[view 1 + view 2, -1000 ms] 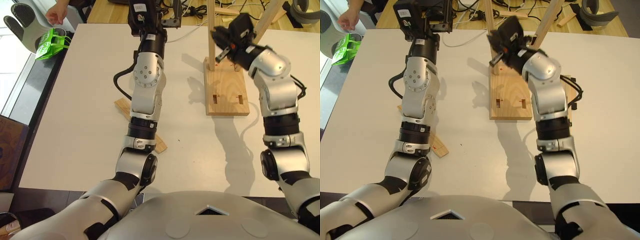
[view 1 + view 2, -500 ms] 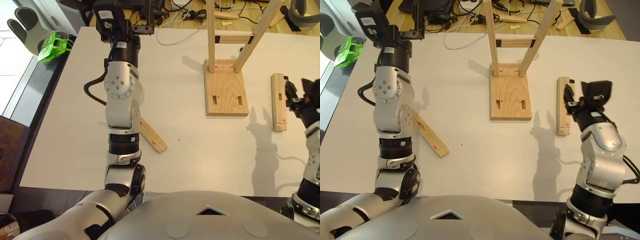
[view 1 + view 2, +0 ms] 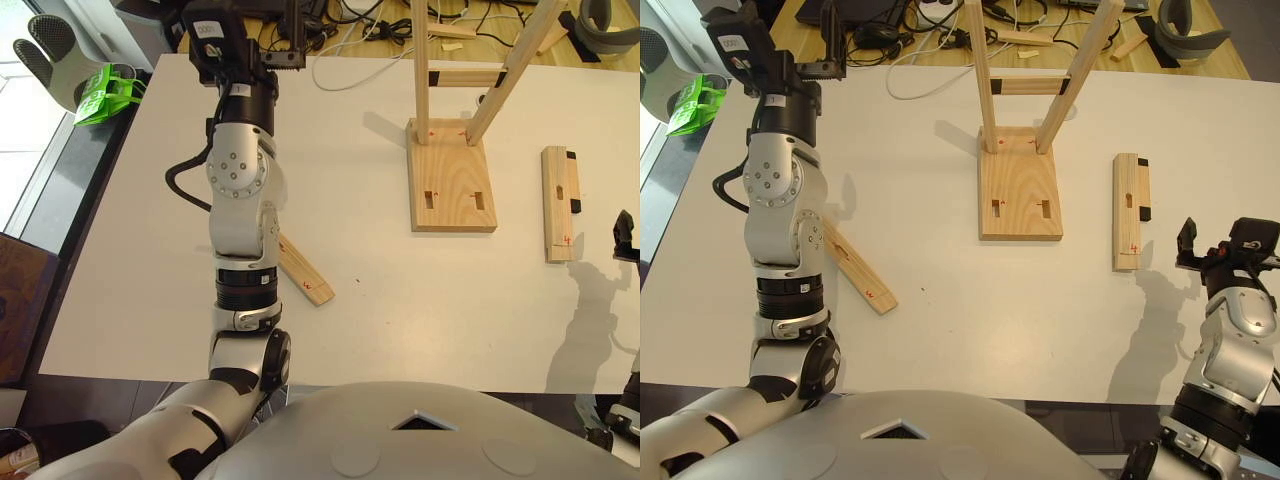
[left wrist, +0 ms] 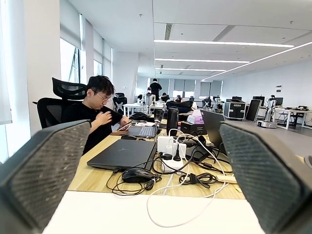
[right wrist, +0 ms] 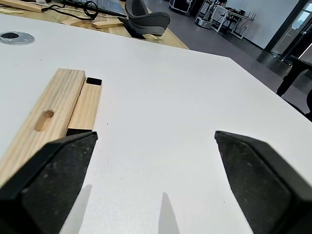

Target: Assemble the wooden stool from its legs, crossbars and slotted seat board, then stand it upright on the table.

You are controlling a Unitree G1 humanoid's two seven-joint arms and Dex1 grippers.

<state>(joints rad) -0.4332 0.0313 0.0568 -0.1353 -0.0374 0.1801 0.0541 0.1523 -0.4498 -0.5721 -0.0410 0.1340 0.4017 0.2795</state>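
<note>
Wooden bar (image 3: 301, 273) lies half hidden under the left arm (image 3: 238, 190)

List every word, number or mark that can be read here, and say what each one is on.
"4", in red, as far as it can be read: on the near end of the loose leg, right of the seat board.
Small red marks beside the seat board's slots and standing legs: too small to read.
Red mark on the near end of the slat: too small to read.
White sticker on the left wrist: its print is too small to read.
</note>
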